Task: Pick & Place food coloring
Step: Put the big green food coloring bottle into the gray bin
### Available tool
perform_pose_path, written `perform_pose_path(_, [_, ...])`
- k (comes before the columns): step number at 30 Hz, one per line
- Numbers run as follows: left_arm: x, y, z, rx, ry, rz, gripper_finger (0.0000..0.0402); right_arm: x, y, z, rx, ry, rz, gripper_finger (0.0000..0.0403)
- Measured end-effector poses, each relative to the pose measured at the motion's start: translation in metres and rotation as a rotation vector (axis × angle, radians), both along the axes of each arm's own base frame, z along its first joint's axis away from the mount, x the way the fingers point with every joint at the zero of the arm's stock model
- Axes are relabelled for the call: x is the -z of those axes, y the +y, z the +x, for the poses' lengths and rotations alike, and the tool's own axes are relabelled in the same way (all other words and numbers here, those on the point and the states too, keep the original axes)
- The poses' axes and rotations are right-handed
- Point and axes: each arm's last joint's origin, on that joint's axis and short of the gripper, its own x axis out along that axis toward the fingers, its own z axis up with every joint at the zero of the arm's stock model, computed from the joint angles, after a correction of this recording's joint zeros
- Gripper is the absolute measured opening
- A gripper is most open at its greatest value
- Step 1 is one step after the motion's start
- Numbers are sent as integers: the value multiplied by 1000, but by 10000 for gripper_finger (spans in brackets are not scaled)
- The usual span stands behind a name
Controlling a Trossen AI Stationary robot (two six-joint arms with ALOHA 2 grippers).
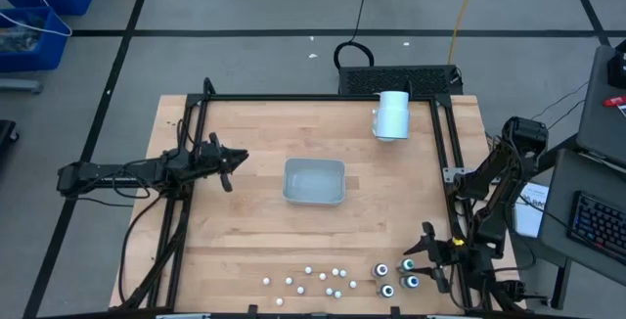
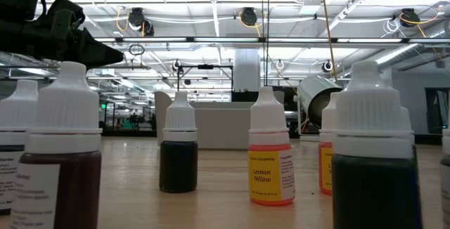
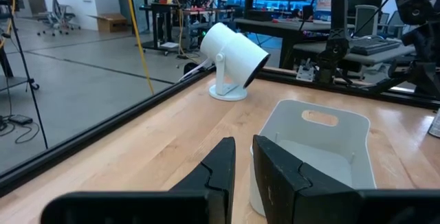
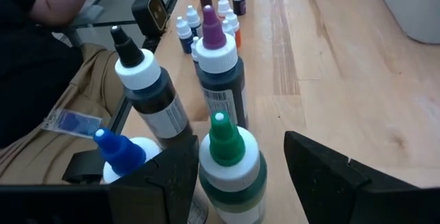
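The food coloring stands along the table's near edge: a row of several small white-capped bottles and a group of larger dark bottles at the near right. My right gripper is open, slanting down, with a green-capped bottle between its fingers. Purple-capped, black-capped and blue-capped bottles stand close around it. All rest upright on their bases. My left gripper hangs level over the table's left side, all but shut on nothing. My right gripper has one finger right beside the green-capped bottle's shoulder; whether it touches I cannot tell. The other finger stands clear of the bottle.
A pale grey tray sits mid-table and a white cylinder on a stand at the far edge. A black frame borders the table. A person sits just past the near right corner.
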Motion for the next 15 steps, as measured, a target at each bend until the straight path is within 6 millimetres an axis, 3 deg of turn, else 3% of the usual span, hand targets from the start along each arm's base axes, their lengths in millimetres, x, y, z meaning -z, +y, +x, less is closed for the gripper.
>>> perform_pose_path(8, [0, 0, 0, 0, 0, 0, 58, 0, 1, 0, -8, 21, 22, 197])
perform_pose_path(15, [0, 0, 0, 0, -1, 0, 58, 0, 1, 0, -17, 18, 9, 149])
